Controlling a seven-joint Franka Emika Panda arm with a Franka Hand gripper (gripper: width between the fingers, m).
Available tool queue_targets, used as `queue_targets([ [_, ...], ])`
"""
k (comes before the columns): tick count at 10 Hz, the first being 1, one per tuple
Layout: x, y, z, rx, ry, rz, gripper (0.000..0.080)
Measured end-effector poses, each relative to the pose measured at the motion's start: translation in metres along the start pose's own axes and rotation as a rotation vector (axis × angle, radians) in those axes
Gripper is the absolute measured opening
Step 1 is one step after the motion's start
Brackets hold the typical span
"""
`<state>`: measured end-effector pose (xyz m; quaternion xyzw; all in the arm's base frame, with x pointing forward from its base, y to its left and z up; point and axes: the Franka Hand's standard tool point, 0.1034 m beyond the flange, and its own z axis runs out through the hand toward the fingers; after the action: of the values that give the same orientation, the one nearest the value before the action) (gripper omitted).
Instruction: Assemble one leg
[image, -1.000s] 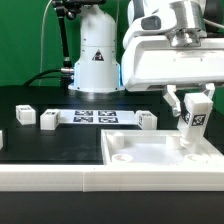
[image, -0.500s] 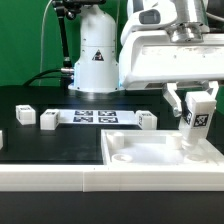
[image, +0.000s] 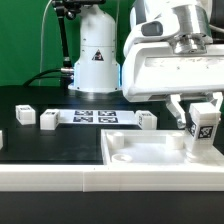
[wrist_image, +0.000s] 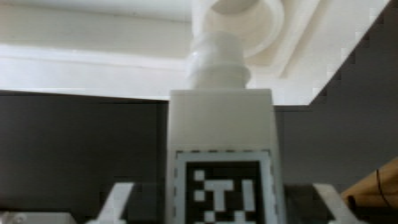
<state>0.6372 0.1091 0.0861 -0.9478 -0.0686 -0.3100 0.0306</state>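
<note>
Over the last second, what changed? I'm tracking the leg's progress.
The tool, shut on the leg, carried it toward the exterior view's right and slightly lower, above the white square piece. Nothing was let go. That piece, the marker board and the small loose parts stayed put.

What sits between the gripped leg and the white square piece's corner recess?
Nothing. The wrist view shows the leg with its narrow tip reaching straight to the recess of the white square piece, with no part between. The exterior view agrees.
</note>
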Motion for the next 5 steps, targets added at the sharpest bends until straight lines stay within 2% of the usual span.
queue_targets([
  [5, -0.006, -0.014, -0.005, 0.008, -0.005, -0.004, 0.0290],
])
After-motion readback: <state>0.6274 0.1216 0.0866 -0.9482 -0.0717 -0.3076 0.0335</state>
